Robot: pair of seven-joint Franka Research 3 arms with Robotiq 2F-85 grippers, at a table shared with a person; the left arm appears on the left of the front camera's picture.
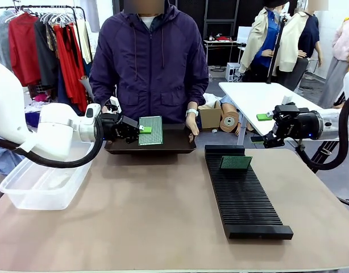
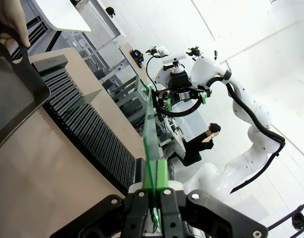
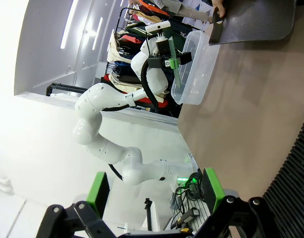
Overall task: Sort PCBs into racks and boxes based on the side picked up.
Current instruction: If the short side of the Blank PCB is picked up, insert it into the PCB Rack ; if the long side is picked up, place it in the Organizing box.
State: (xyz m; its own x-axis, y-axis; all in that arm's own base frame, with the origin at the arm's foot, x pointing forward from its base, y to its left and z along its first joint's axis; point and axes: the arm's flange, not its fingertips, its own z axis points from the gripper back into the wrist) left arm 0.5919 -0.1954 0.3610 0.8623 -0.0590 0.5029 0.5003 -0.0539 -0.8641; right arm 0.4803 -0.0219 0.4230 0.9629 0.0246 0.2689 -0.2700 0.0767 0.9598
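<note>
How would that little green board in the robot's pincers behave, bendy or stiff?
Probably stiff: the green board juts straight from the left gripper, pinched at one edge, with no sag. Likely light, since that thin grip carries it. Another board stands in the black rack and is held upright by its slot.

Clothes rail hung with red and dark garments at far left, white table at far right, cardboard box and tape rolls behind the bench's far edge, dark shelving beyond, bright even light
</note>
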